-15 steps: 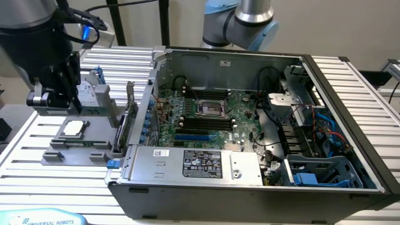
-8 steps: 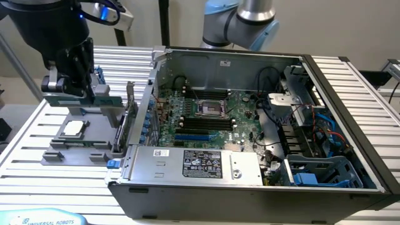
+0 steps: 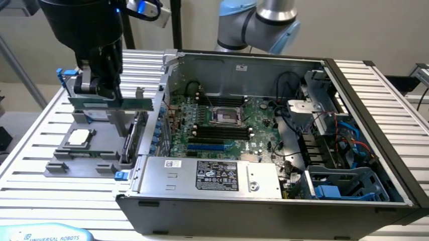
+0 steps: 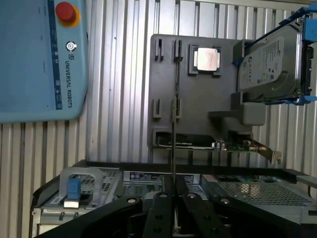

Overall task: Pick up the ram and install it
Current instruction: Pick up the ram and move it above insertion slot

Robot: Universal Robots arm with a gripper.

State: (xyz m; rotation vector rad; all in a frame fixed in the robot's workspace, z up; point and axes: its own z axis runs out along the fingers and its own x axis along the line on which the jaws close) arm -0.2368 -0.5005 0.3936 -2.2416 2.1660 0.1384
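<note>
My gripper [image 3: 100, 93] hangs at the exterior view's left, over the grey parts holder [image 3: 74, 163] beside the open computer case [image 3: 268, 201]. It is shut on the ram [image 3: 127, 104], a long green stick held level and clear of the holder. In the wrist view the ram [image 4: 173, 144] appears edge-on as a thin line running out from between my black fingers [image 4: 161, 201], in line with a narrow slot of the holder [image 4: 163, 74]. The motherboard's long black slots [image 3: 221, 131] and blue slots [image 3: 211, 147] lie inside the case, off to the exterior view's right of the gripper.
The holder also carries a CPU [image 4: 206, 58], a hard drive in a blue frame [image 4: 270, 64] and a green expansion card [image 4: 198, 144]. A blue teach pendant [image 4: 39, 59] lies on the slatted table. The case wall stands between holder and motherboard.
</note>
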